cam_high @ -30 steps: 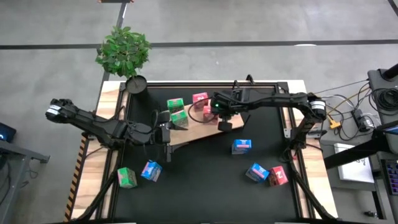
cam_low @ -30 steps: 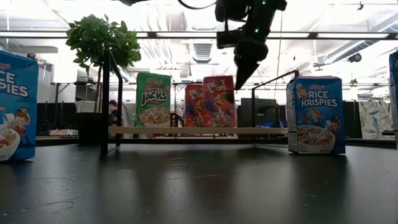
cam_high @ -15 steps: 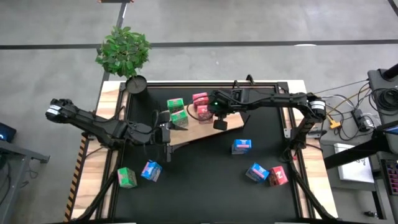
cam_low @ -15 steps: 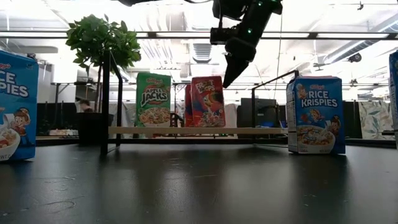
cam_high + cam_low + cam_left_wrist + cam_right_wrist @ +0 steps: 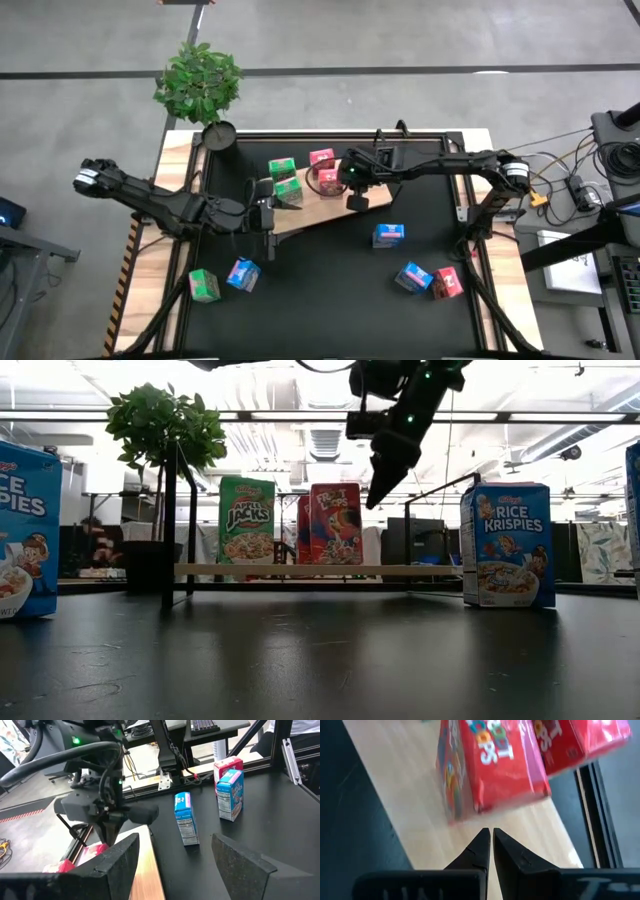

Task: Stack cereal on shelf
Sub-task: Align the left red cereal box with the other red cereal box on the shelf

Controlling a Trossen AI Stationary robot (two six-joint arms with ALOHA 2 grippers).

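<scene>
High view: the right gripper (image 5: 357, 192) hangs over the shelf (image 5: 315, 209), fingers pinched together with nothing between them. Two pink-red boxes (image 5: 322, 159) stand on the board just beside it, and two green boxes (image 5: 283, 168) a bit further along toward the left arm. The left gripper (image 5: 268, 222) waits at the board's near edge, jaws spread and empty. Off the board there's a blue box (image 5: 388, 235) closest to the right gripper, then a blue and pink-red pair (image 5: 427, 279) further out, plus a green and a blue box (image 5: 220, 279) over on the left arm's side.

Low view: the right gripper (image 5: 376, 488) sits above and just beside the Froot Loops box (image 5: 335, 524), not touching it, with the Apple Jacks box (image 5: 246, 520) well past that. Rice Krispies box (image 5: 505, 544) stands on the mat.

Left wrist view: open fingers (image 5: 118, 861), two blue boxes and a pink-red one out ahead on the mat.

Right wrist view: closed fingertips (image 5: 481, 847) point at bare wood right below a pink-red box (image 5: 490, 762).

So I'd say four are placed, five to go. The gripper looks like it's nudging or tidying the pink-red box. Next it'll need to swing to that nearest blue box, open up and grab it.
</scene>
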